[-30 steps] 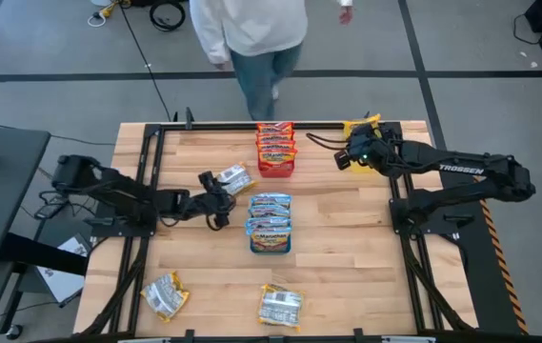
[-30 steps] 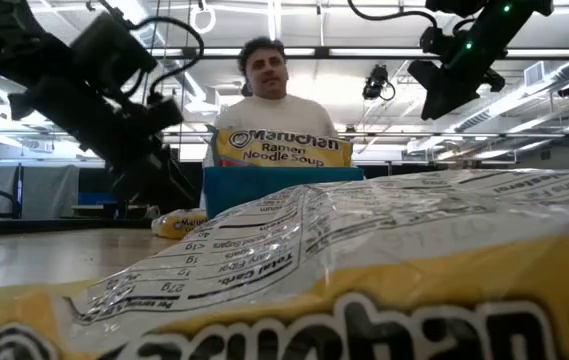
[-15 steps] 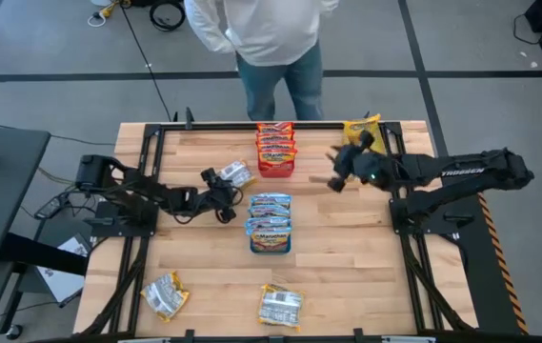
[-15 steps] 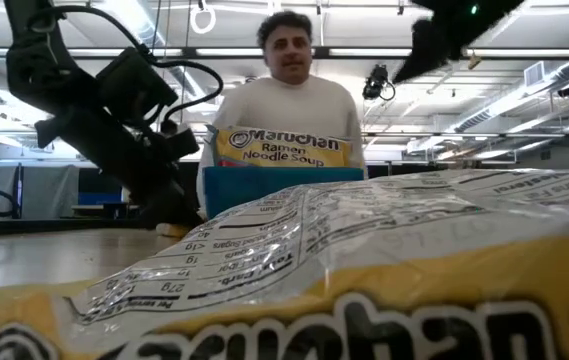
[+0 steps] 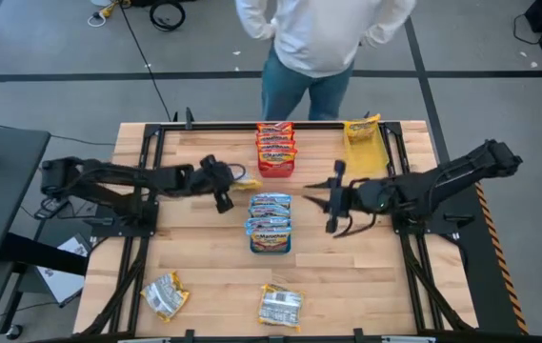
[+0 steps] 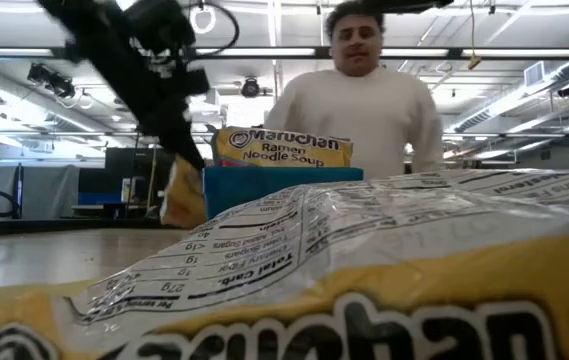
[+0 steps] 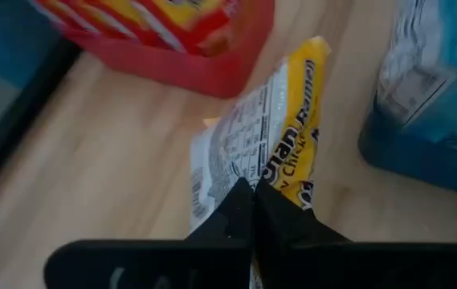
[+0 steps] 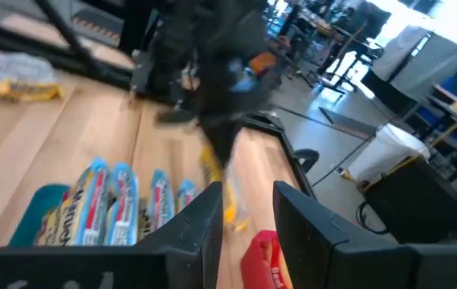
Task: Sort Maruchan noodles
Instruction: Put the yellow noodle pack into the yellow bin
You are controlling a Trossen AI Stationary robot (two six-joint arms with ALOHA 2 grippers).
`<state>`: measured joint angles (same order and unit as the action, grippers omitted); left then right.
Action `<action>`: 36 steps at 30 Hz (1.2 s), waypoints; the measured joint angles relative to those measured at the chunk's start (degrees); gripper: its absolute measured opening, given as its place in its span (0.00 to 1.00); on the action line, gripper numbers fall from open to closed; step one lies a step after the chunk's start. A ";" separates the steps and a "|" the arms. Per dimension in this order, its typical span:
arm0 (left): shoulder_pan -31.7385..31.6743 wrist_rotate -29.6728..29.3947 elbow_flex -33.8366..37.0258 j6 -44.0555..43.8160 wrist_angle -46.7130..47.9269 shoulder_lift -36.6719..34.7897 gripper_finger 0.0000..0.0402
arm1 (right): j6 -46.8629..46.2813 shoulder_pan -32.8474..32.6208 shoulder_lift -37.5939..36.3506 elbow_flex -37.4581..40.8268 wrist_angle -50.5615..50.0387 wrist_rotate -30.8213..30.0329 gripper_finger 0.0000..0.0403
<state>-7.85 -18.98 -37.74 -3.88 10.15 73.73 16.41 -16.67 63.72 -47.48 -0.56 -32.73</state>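
A: Holding a yellow packet point(image 7: 280, 152), the left gripper point(image 5: 225, 187) has its fingers pinched shut on one crinkly end, clear of the wood between the red tray point(image 5: 275, 168) and blue tray point(image 5: 270, 243).

B: Right gripper point(image 5: 331, 198)?

A: Just right of the blue tray, jaws part-open, nothing between them. Bare planks lie around it.

B: Other packets?

A: Two lie loose by the near edge point(image 5: 165, 295) point(image 5: 280, 306); a yellow tray point(image 5: 367, 157) stands at the far right edge, a person point(image 5: 323, 38) behind it.

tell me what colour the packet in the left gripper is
Yellow with a silver-white printed back; the noodle packet in the left gripper shows best in the left wrist view.
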 joint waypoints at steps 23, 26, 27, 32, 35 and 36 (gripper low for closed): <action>-5.06 19.26 -21.81 -3.05 13.04 -4.71 0.00 | 16.31 3.61 17.77 -12.57 1.97 6.03 0.70; -3.55 17.25 -21.72 -1.37 12.77 -4.35 0.01 | 18.16 2.80 17.77 -12.57 2.35 7.00 0.79; -2.94 16.47 -21.72 -1.05 12.38 -4.29 0.01 | 18.53 2.53 17.77 -12.57 2.51 7.04 0.81; -0.79 15.77 -21.71 -0.24 9.94 -3.30 0.01 | 21.20 2.12 17.77 -12.57 2.79 7.25 0.88; -0.69 14.57 -21.78 -0.88 6.22 -2.61 0.01 | 22.75 3.44 17.77 -12.57 4.65 7.10 0.88; -0.80 14.01 -21.77 -1.02 5.17 -2.11 0.01 | 23.58 4.27 17.77 -12.57 5.32 7.10 0.88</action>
<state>-8.65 -4.97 -59.51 -4.89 15.33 71.62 39.99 -12.40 81.49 -60.05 4.75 -25.63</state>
